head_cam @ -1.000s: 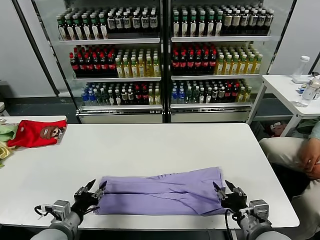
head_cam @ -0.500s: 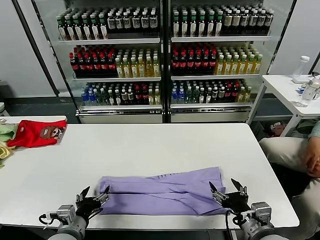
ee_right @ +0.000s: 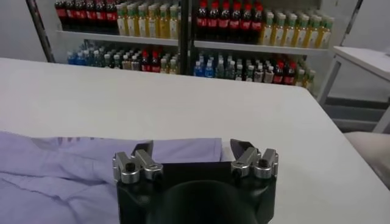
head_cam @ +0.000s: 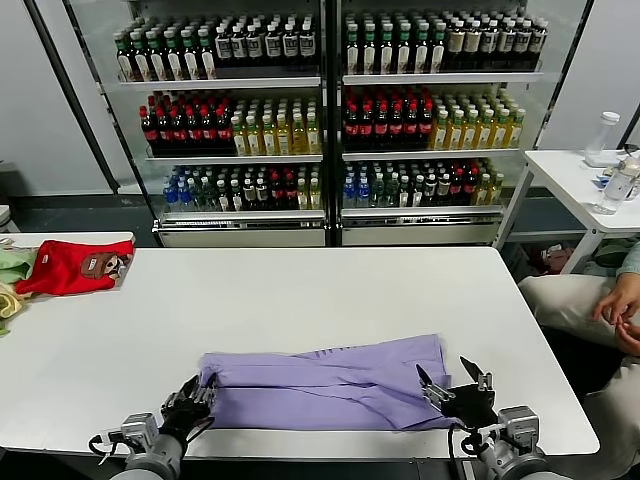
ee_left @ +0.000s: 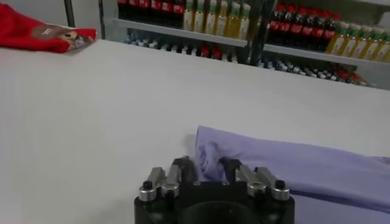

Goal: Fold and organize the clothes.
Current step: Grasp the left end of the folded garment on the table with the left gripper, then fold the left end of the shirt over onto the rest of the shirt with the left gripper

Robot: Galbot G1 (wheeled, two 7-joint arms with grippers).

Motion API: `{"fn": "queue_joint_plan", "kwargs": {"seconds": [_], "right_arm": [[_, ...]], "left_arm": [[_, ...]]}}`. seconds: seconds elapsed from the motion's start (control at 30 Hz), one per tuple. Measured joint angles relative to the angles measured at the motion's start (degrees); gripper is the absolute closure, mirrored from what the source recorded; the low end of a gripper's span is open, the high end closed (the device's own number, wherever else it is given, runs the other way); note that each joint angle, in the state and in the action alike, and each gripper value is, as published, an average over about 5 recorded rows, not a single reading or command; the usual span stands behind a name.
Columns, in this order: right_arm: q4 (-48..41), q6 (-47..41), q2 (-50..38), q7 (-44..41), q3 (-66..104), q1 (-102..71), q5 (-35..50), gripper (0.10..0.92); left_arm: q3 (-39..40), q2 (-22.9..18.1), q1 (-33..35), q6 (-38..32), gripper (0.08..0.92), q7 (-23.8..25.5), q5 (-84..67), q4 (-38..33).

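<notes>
At the table's (head_cam: 90,340) near edge, the left gripper (head_cam: 192,398) is closing on the T-shirt's (head_cam: 330,385) left corner; the right gripper (head_cam: 452,383) gapes wide by its right edge.

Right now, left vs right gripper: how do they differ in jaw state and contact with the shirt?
The left gripper has its jaws half open around the shirt corner, closing on the cloth; the right gripper has its jaws spread wide, gripping nothing. The left sits at the shirt's left end, the right at its right end, over the edge. The left is low, the right raised, both at the near edge of the table, pointing away from the robot.
</notes>
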Motion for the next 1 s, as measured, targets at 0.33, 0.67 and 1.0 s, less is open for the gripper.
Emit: {"fn": "queue_joint_plan", "kwargs": {"seconds": [0.33,0.67,1.0], "right_arm": [[-0.9,0.2,-0.2,-0.4,0.1,0.6,-0.2,0.203],[-1.6,0.2,-0.3,-0.5,-0.4,1.3,-0.3,0.203],[-1.7,0.3,0.0,-0.6,-0.6,1.7,-0.4,0.203]], "left_arm": [[0.4,-1.1,-0.2,0.3,0.876,-0.8,2.2,-0.4],[-7.9,0.8,1.2,0.9,0.888,-0.5,9.4,-4.3],[-22.2,3.8,2.1,1.1,0.888,2.1,14.5,-6.1]]}}
